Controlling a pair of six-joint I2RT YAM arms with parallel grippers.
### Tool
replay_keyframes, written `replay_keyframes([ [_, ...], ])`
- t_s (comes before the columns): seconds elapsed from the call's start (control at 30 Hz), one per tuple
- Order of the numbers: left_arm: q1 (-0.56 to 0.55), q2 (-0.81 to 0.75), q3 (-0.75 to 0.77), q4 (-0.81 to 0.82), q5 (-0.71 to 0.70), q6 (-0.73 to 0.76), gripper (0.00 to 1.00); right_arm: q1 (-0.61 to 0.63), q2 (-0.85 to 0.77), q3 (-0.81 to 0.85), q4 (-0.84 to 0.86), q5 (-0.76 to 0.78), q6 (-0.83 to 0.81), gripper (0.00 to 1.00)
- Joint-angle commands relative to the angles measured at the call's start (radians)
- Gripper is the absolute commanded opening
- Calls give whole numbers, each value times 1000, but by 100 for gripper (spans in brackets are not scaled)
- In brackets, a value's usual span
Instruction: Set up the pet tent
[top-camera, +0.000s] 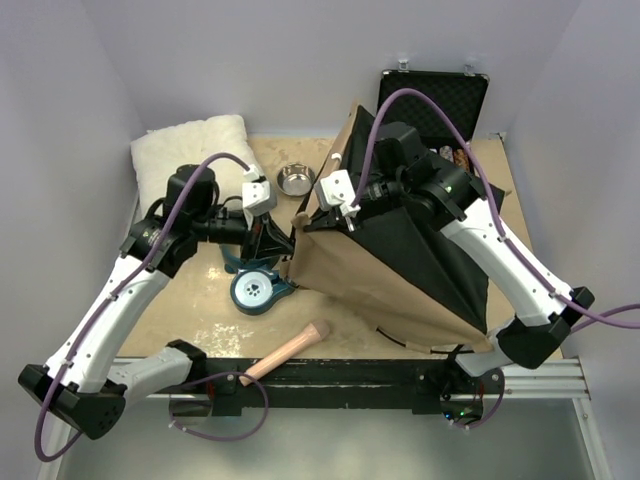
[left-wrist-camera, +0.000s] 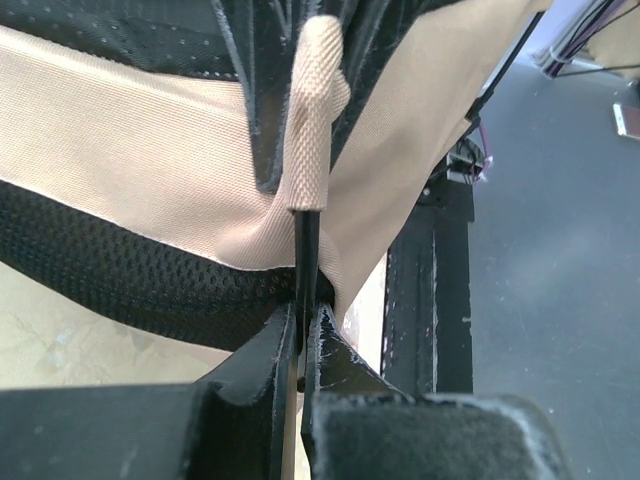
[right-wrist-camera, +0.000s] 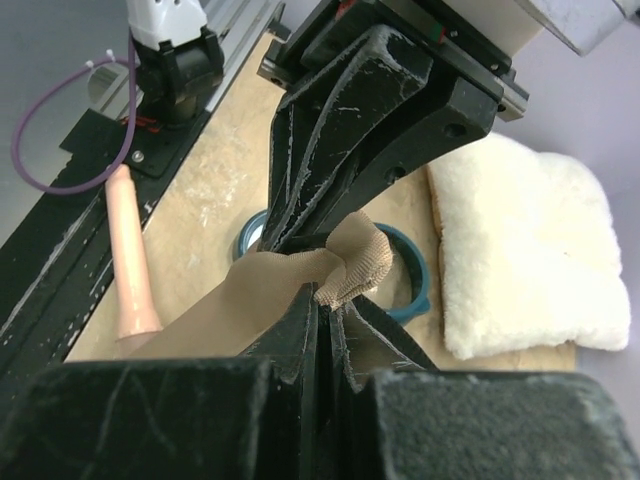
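Both jaw pairs were clamped fully shut, the left gripper (left-wrist-camera: 305, 322) on a thin dark pole (left-wrist-camera: 307, 255) emerging from a tan webbing sleeve (left-wrist-camera: 315, 110), the right gripper (right-wrist-camera: 325, 300) on a tan webbing loop (right-wrist-camera: 355, 262) of the tan-brown fabric pet tent with black mesh lining (top-camera: 380, 265), which sat on the right half of the beige table (top-camera: 200, 315).

I am holding the pet tent (top-camera: 345, 285) half-raised and leaning, its tan-brown fabric sloping down on the near side and a black mesh panel (top-camera: 410, 250) facing up. A thin dark pole (left-wrist-camera: 306, 250) is running into its tan webbing loop (left-wrist-camera: 315, 110).
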Motion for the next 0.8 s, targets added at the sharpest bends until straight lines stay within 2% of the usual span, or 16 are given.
replay_keyframes([
  [0.0,-24,0,54,-44,-17,150,0,13,71,23,-200,39,-60,0],
  [0.3,-25,62,72,-80,-100,148,0,14,53,-6,-203,90,-87,0],
  [0.53,-51,70,78,-139,-123,253,0,14,65,-14,-203,105,-70,0],
  [0.63,-65,72,89,-150,-134,270,0,16,71,-25,-203,96,-56,10],
  [0.77,-77,82,98,-155,-163,282,0,16,73,-14,-203,99,-44,10],
])
